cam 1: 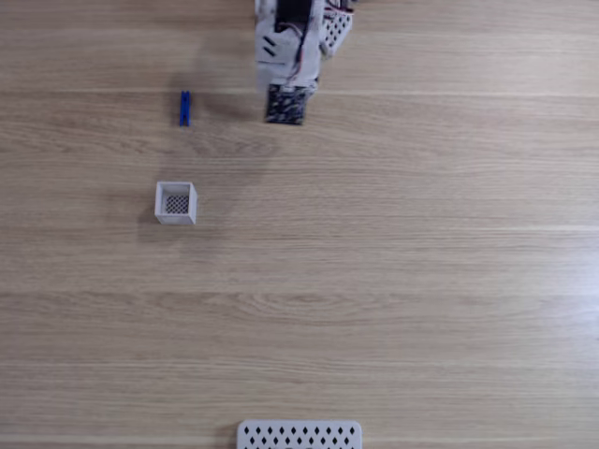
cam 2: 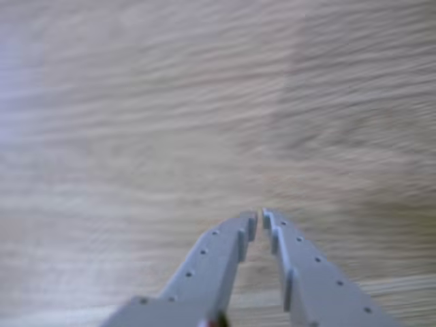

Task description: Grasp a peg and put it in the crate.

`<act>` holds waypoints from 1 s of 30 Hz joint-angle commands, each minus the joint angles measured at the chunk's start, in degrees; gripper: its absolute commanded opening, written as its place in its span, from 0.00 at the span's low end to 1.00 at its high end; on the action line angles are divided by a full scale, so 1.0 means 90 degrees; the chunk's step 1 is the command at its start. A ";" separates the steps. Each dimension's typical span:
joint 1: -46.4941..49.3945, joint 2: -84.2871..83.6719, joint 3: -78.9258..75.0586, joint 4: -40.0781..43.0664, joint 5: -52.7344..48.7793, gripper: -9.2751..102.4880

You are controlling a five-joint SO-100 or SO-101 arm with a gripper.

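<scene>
At the bottom of the other view: the gripper [cam 2: 259, 216] reaches up into the picture from the lower edge, its two grey fingers [cam 2: 204, 269] meeting at the tips with just a thin slit between them, closed on nothing.
Under the gripper: blurred wood-grain table [cam 2: 136, 122], with nothing else to make out.
Arm: in the fixed view, looking straight down, the white arm [cam 1: 290, 47] enters from the top edge, a little right of the middle, ending in a dark block; its fingertips cannot be made out there.
Peg: a small bright blue peg [cam 1: 184, 108] lies flat on the table, left of the arm's dark end and apart from it, its long side running up and down the picture.
Crate: a small white crate [cam 1: 176, 203] with a dark mesh bottom sits below the peg, apart from it, open side up and empty.
Plate: a white perforated plate [cam 1: 299, 436] lies at the bottom edge, well apart from the rest.
</scene>
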 commanded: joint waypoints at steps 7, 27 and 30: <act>0.2627 -0.2627 -0.2734 -0.0234 -0.2939 0.07; 0.5039 -0.4775 -0.4131 -0.0254 -0.6768 0.17; 0.5039 -0.5137 -0.4531 -0.0254 -0.6514 0.20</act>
